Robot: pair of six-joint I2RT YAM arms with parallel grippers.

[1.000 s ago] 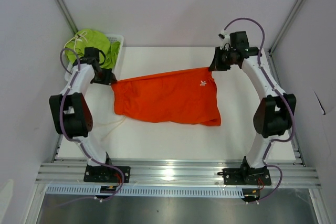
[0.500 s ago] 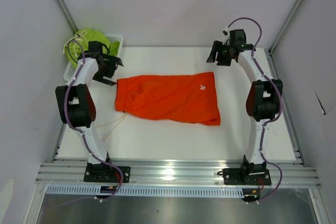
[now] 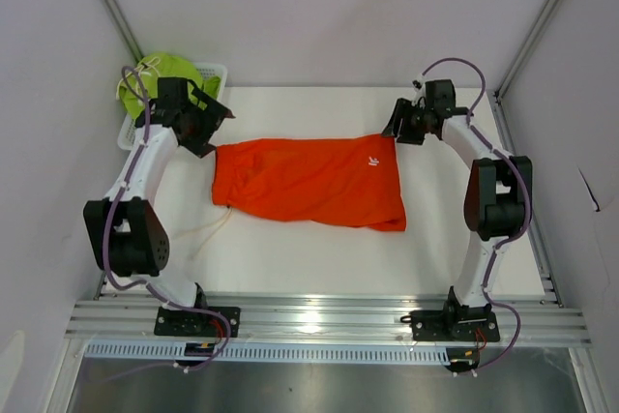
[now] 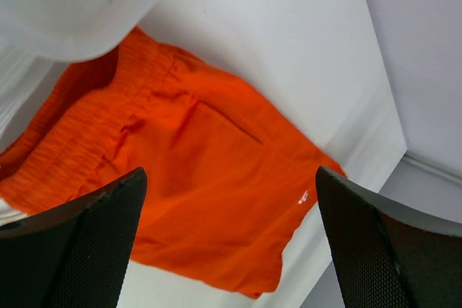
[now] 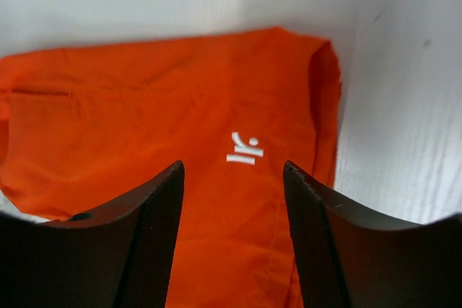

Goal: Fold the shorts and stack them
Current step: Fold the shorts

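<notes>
Where the orange shorts (image 3: 309, 181) lie: flat on the table (image 3: 319, 258)
Left hand (image 3: 213, 129): spread wide, empty, near waistband (image 4: 79, 128)
Right hand (image 3: 397, 127): half open, empty, near logo (image 5: 244, 149)
Green shorts (image 3: 160, 74): in mesh basket (image 3: 216, 73)

Bright, even light from above; faint soft shadows, glare on the metal rail (image 3: 309, 324), close basket (image 4: 72, 5) blurred.

A white mesh basket (image 3: 215, 74) (plastic, by its look) stands at the white table's (image 3: 319, 258) far-left corner.

Bright orange shorts (image 3: 308, 181) with small white logo (image 5: 244, 148), lime green shorts (image 3: 179, 67), white mesh basket (image 3: 217, 76)
</notes>
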